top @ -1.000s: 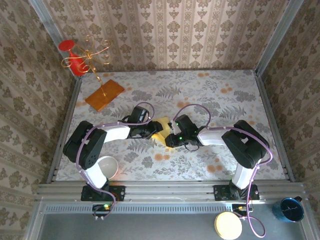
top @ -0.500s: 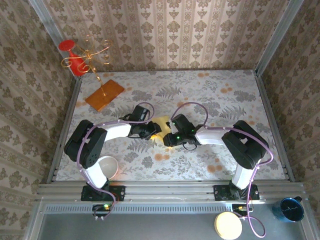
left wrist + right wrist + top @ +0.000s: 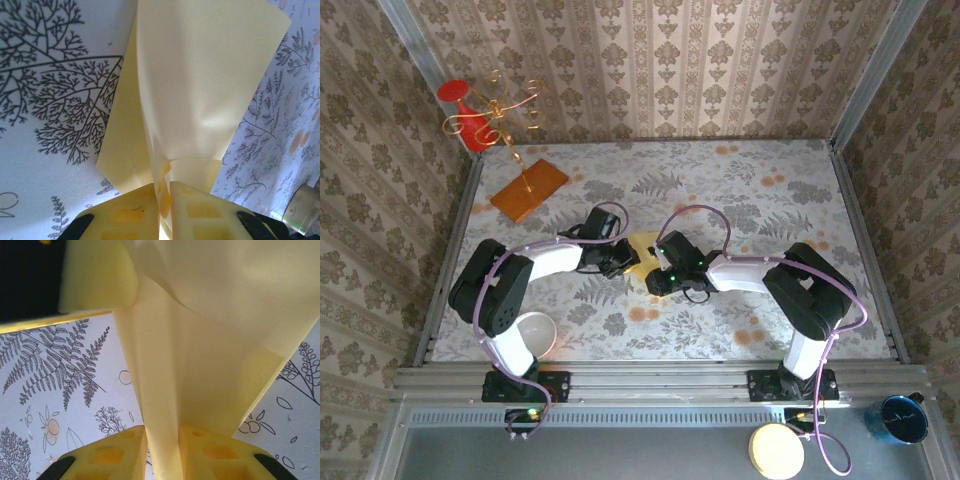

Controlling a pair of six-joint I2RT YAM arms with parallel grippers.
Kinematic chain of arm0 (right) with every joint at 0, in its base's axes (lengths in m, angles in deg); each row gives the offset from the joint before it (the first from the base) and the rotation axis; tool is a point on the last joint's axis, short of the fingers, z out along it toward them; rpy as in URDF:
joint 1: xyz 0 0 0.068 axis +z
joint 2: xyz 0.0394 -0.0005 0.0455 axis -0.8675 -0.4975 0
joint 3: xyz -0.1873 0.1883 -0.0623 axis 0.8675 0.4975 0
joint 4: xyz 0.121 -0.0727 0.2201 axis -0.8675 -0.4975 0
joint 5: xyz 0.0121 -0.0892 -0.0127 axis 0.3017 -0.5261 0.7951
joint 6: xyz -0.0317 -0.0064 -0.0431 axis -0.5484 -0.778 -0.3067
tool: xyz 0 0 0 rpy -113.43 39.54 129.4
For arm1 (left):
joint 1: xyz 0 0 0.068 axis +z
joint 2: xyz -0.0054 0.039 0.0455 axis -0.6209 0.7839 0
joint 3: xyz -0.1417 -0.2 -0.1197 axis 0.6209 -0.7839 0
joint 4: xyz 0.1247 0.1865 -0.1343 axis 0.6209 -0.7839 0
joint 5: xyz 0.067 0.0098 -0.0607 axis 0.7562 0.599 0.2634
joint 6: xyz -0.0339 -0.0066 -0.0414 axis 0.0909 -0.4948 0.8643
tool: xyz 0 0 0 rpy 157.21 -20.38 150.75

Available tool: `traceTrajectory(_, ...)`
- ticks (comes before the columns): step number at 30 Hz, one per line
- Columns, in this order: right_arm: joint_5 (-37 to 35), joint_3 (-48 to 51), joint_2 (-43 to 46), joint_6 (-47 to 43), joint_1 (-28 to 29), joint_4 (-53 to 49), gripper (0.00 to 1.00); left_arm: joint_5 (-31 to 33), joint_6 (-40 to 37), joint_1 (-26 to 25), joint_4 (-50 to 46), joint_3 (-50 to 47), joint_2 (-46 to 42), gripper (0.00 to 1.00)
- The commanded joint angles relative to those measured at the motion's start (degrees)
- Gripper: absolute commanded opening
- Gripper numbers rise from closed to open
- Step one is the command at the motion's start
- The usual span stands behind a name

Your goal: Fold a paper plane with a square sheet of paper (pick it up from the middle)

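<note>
The pale-yellow square sheet of paper (image 3: 642, 246) is folded and held up off the table's middle between both grippers. In the left wrist view the paper (image 3: 200, 75) fans away from my left gripper (image 3: 163, 187), whose yellow fingers are shut on a pinched fold. In the right wrist view a long creased ridge of the paper (image 3: 215, 340) runs into my right gripper (image 3: 161, 429), which is part open around it. A left finger (image 3: 97, 275) shows at the top left of that view. From above, the left gripper (image 3: 626, 258) and right gripper (image 3: 654, 272) meet at the paper.
An orange board (image 3: 528, 189) with a gold wire stand lies at the far left, with a red object (image 3: 468, 118) behind it. A white bowl (image 3: 533, 335) sits near the left arm's base. Papered walls enclose the floral table (image 3: 770, 200).
My left gripper has closed onto the paper. Both grippers have stayed in much the same place, with the paper still between them.
</note>
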Motion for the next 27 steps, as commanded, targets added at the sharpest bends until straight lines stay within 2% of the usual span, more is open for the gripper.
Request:
traceTrajectory(1,-2.7,0.4,1.6,-1.4,0.3,-2.9,0.27,-0.5,0.3,0.8,-2.1,1.7,0.3,0.12)
traceTrajectory(20,-3.7,0.8,0.4,-2.1,0.3,-2.1,0.25,-3.2,-3.0,3.2,-1.6,4.3,3.9,0.2)
traceTrajectory(27,-3.8,1.1,0.5,-2.2,0.3,-2.0,0.24,-4.3,-2.3,3.3,-0.1,4.7,4.8,0.18)
